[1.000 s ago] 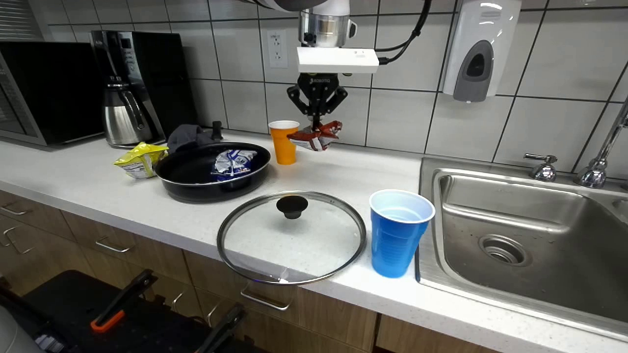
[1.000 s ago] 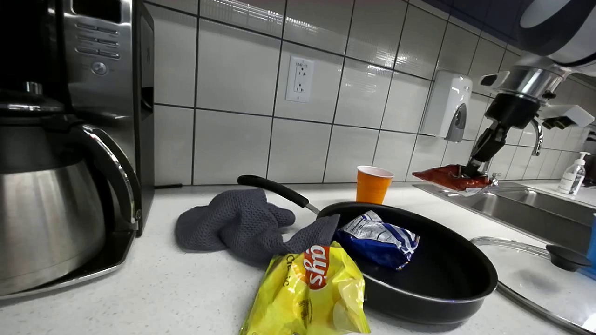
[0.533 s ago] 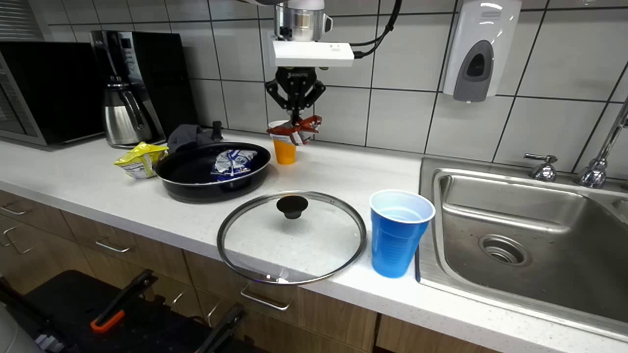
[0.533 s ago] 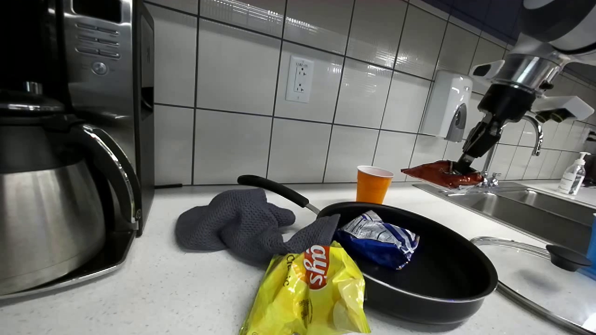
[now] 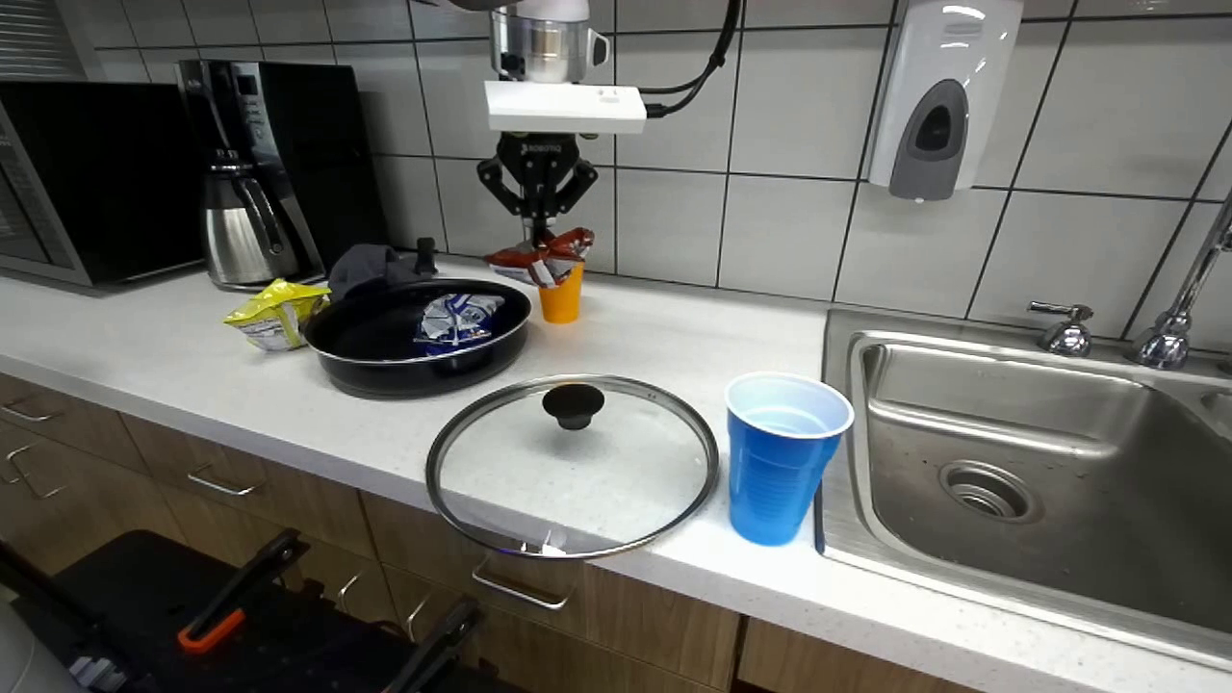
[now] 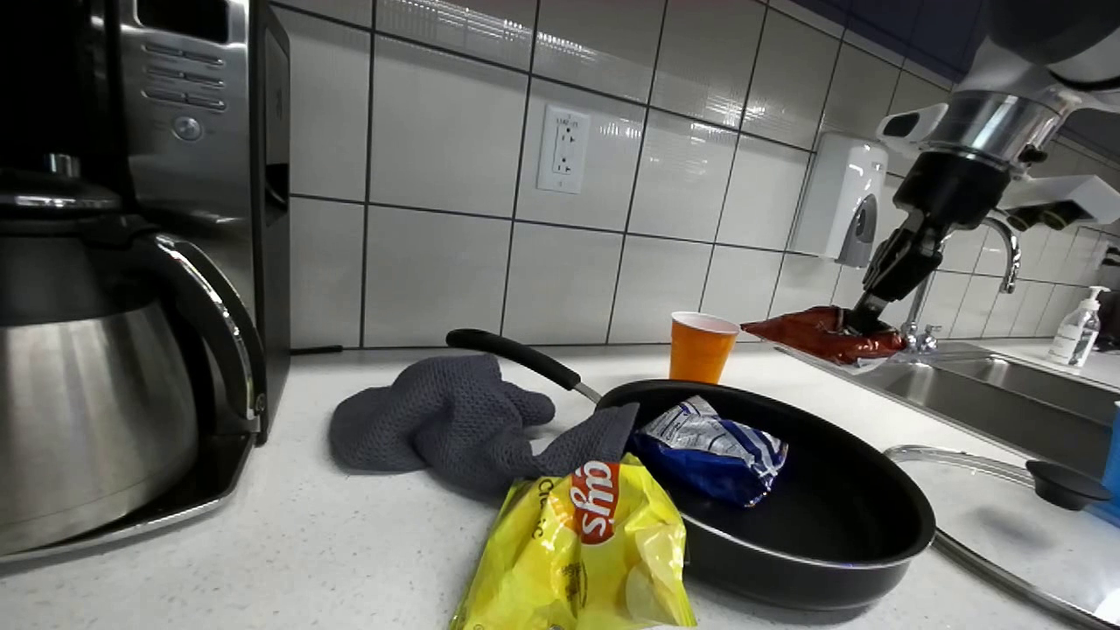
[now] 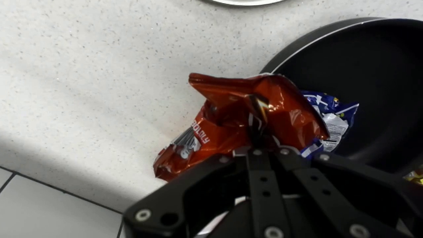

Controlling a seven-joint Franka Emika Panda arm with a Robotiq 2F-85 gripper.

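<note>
- We see the arm slanting in from the upper right corner in an exterior view, its end held above the countertop.
- We see the gripper at that end, its fingertips pointing straight down in an exterior view.
- Its jaws stand nearly together, and we see them pinching a crumpled red foil snack bag.
- We find that bag up in the air, gripped partway along, with loose ends sticking out to both sides of the fingertips.
- In the wrist view we see one end overlapping the black frying pan and a blue snack bag lying in it.
- In an exterior view we see it in front of the orange cup, covering the cup's rim.
</note>
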